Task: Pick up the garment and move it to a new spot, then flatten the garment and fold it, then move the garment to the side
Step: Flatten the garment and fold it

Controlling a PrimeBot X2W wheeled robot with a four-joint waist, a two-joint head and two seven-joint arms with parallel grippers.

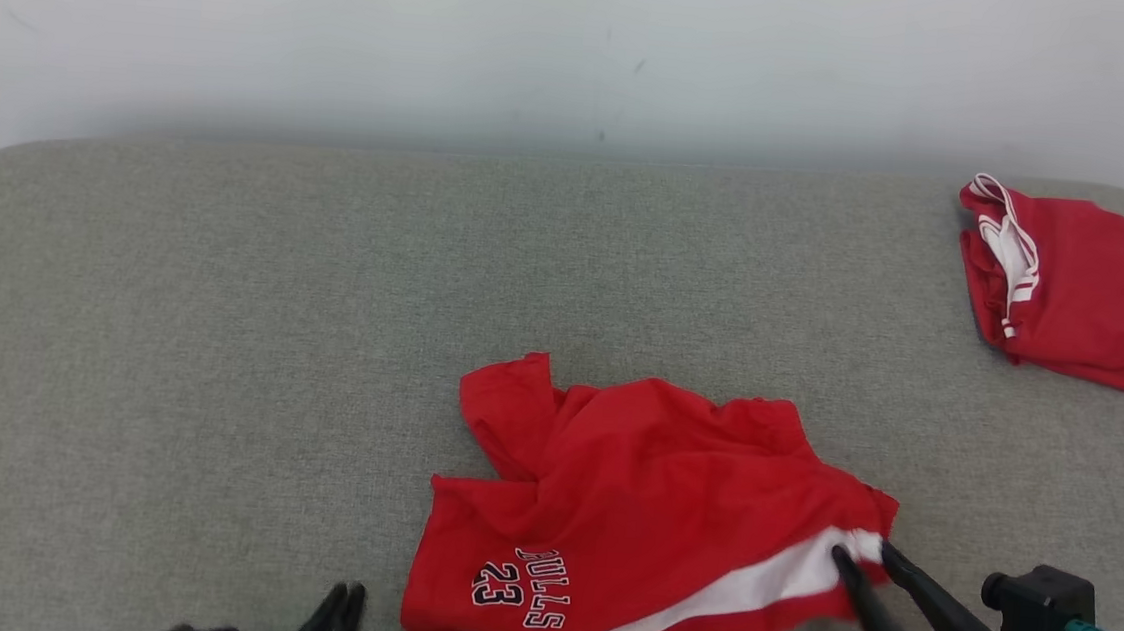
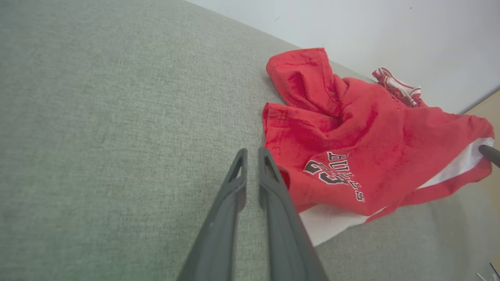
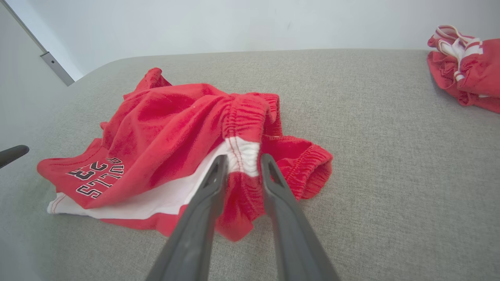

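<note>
The garment point(image 1: 648, 493) is a pair of red shorts with a white side stripe and "BULLS 23" print, lying crumpled on the grey padded surface point(image 1: 220, 329) near its front edge. My right gripper point(image 1: 859, 552) is at the garment's right end. In the right wrist view this gripper point(image 3: 242, 158) is partly open around the white part of the gathered waistband of the garment point(image 3: 175, 125). My left gripper point(image 1: 347, 590) is shut with nothing between its fingers, just left of the garment's printed corner. In the left wrist view the left gripper point(image 2: 252, 150) lies beside the edge of the garment point(image 2: 351, 136).
A second red garment with white trim point(image 1: 1086, 287) lies bunched at the back right corner of the surface, also seen as a red bundle point(image 3: 465, 62) in the right wrist view. A pale wall runs behind. Bare grey surface stretches to the left and behind the shorts.
</note>
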